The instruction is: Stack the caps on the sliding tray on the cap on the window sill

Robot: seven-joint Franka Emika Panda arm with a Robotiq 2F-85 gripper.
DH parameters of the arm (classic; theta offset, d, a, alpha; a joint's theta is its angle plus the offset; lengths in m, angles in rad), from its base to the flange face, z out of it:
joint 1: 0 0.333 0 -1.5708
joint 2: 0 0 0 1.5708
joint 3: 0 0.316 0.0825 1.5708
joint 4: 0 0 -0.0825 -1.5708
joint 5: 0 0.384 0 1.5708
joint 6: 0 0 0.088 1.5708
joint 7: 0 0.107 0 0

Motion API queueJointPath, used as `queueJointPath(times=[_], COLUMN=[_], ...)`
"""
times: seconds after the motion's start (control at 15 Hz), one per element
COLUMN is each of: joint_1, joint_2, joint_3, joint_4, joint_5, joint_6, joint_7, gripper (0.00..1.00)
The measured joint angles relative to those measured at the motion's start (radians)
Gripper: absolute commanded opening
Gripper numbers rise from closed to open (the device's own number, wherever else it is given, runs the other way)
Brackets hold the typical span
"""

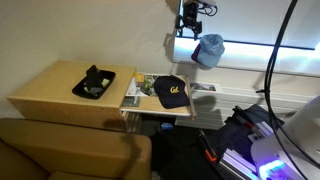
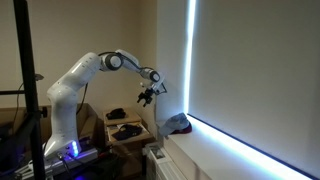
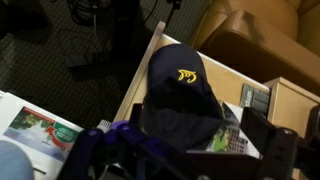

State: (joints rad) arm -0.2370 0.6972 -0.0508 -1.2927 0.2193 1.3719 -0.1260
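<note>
A navy cap with a yellow logo (image 1: 170, 92) lies on magazines on the pulled-out sliding tray (image 1: 135, 103). It fills the middle of the wrist view (image 3: 180, 85). A blue-grey cap (image 1: 208, 50) rests on the window sill (image 1: 250, 60) and also shows in an exterior view (image 2: 178, 123). My gripper (image 1: 190, 18) hangs in the air above and beside the sill cap, apart from it (image 2: 150, 93). In the wrist view the gripper (image 3: 190, 160) has its fingers spread and nothing between them.
A black cap-like item (image 1: 95, 82) lies on the wooden side table (image 1: 50, 90). A brown couch (image 1: 60, 150) stands in front. Cables and gear (image 1: 250, 130) sit below the sill. Magazines (image 3: 40, 128) lie on the tray's edge.
</note>
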Motion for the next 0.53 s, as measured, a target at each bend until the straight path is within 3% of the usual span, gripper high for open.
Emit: queueJointPath(times=[0.2,0.53], joint_1=[0.027,0.110], joint_2=[-0.044,-0.137], joint_3=[0.015,0.070], joint_4=[-0.170,-0.434], joint_5=[-0.010,-0.013], joint_6=[0.109,0.492], joint_7=[-0.128,-0.203], gripper=[1.00,1.00])
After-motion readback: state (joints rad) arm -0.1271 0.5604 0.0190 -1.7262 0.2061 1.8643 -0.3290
